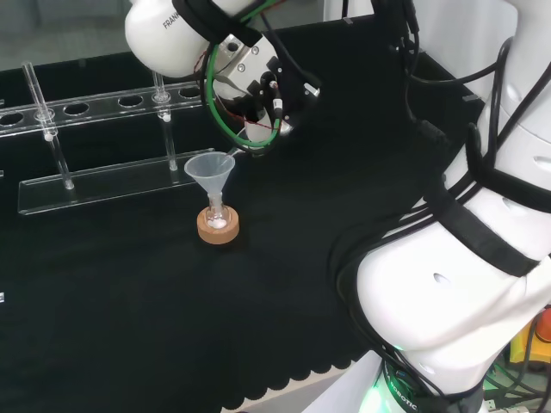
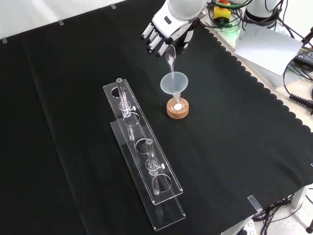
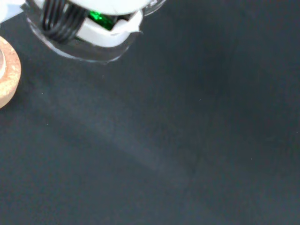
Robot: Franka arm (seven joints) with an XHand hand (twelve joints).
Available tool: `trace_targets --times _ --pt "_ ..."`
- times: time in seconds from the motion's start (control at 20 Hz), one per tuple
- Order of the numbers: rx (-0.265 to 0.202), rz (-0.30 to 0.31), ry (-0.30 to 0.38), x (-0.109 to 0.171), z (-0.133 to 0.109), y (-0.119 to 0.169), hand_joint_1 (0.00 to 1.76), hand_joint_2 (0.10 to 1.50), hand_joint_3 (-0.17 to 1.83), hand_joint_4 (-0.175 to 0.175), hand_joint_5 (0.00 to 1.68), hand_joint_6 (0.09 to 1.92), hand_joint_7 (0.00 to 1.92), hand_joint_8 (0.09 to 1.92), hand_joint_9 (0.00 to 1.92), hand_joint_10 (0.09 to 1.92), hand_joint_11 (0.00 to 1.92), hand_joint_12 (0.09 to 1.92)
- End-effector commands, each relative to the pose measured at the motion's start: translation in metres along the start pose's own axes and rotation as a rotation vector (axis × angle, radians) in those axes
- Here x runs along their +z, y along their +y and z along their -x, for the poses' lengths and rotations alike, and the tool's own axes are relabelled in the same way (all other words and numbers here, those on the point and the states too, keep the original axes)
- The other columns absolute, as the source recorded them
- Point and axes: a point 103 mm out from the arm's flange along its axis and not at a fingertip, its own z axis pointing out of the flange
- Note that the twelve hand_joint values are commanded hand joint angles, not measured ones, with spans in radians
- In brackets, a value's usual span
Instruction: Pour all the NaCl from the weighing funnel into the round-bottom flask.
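**Funnel tipped over the flask, hand gripping it**

Rack first, nearest me in the front view: a clear plastic test-tube rack [image 2: 146,171] lies lengthwise on the black cloth [image 2: 234,147], with a couple of glass tubes [image 2: 152,157] standing in its holes. Beyond it and to the right I see the cork ring [image 2: 177,108], and on it the small round-bottom flask [image 2: 177,105] with a patch of white powder [image 2: 178,106] showing at its bottom. A clear plastic funnel [image 2: 174,82] sits upright in the flask's neck, mouth wide and facing up.

Just above that funnel's rim I can make out the weighing funnel [image 2: 169,55], a small glass piece tilted with its narrow end pointing down at the plastic funnel's mouth. I can't tell what is inside it. Farther back, the hand [image 2: 164,30] comes in from the top of the front view, fingers [image 2: 152,43] curled round the weighing funnel's upper end.

From the head view I get the same stack: cork ring, flask, plastic funnel, and the hand up to the right of it, the rack well behind. My wrist camera catches the cork ring's edge at one side over bare cloth.
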Motion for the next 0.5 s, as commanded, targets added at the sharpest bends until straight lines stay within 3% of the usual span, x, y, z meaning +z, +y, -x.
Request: trace_targets --times 0.05,0.5 --pt "-0.004 -0.002 -0.022 -0.0029 0.0000 -0.0001 1.10 0.66 0.71 0.175 1.20 0.84 0.68 0.59 1.08 0.32 0.80 1.09" --pt "0.003 -0.007 -0.064 -0.0062 0.0015 -0.0007 1.10 0.66 0.71 0.175 1.20 0.84 0.68 0.59 1.08 0.32 0.80 1.09"
